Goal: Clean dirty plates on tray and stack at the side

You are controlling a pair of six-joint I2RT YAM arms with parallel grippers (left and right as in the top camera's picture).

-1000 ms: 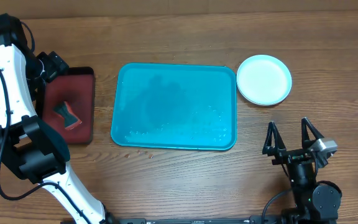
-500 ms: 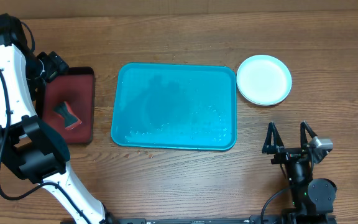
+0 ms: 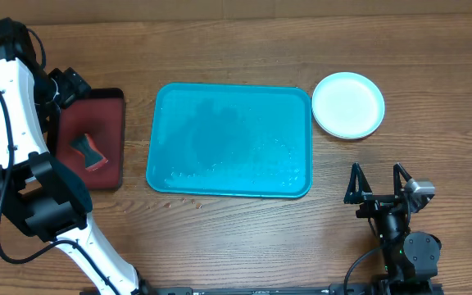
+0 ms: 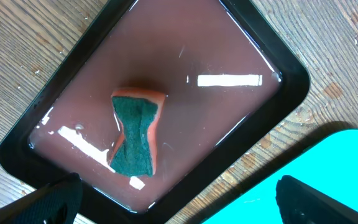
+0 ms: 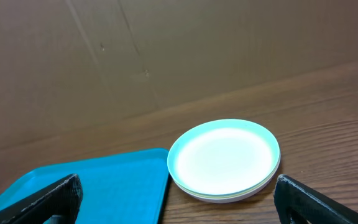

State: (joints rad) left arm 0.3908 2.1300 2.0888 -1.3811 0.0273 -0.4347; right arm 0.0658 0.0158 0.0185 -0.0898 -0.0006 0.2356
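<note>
The turquoise tray [image 3: 229, 141] lies mid-table, with only wet streaks and droplets on its floor. To its right, off the tray, the plates [image 3: 348, 105] sit in one stack. The top plate is mint-rimmed and looks clean. In the right wrist view the stack [image 5: 224, 158] shows a yellow-green edge and a white one beneath. My right gripper [image 3: 376, 170] stands open and empty near the front edge, aimed at the stack from a distance. My left gripper [image 3: 70, 84] hangs open over the far end of a dark red tray [image 4: 166, 68].
A green and orange sponge [image 4: 135, 134] lies in shallow water in the dark red, black-rimmed tray [image 3: 91, 138], left of the turquoise tray. My white left arm [image 3: 11, 123] runs along the table's left edge. A brown cardboard wall [image 5: 166, 50] stands behind the table.
My right gripper has lowered slightly. The left arm, both trays and the plates have not moved.
</note>
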